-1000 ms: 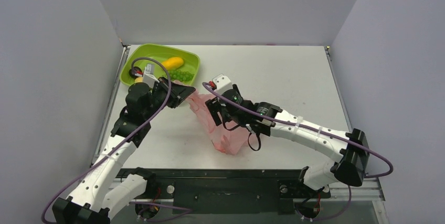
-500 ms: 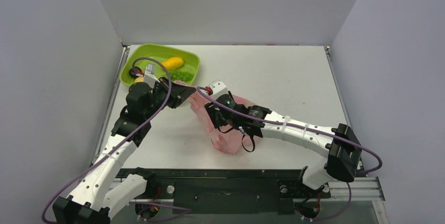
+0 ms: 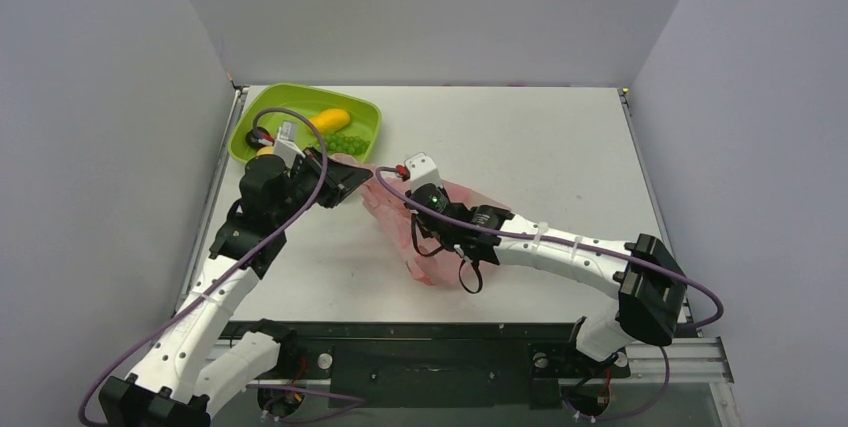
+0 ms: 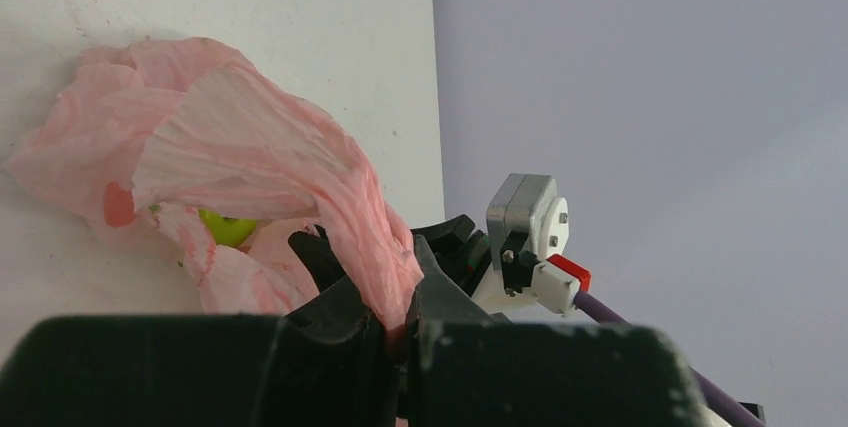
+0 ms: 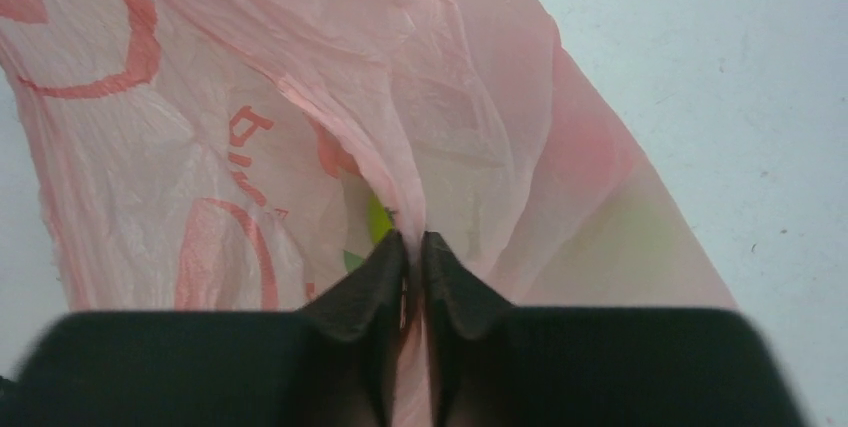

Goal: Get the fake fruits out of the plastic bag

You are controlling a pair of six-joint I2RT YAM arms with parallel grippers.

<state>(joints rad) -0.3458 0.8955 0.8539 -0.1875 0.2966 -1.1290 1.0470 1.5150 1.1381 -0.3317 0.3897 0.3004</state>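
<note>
Well, both my jaws are pressed together on film: the left gripper [image 4: 400, 319] pinches one fold of the bag [image 3: 432, 247], and the right gripper [image 5: 413, 247] pinches another. The bag lies mid-table, just near and right of the tray [image 3: 250, 122]. A green fruit [image 4: 228, 227] shows inside, between the folds. To do this well I should draw the two pinches gently apart, so the mouth opens without tearing the thin film. As for writing, red print [image 5: 240, 132] marks the bag; creased as it is, perhaps letters, I cannot read it.
</note>
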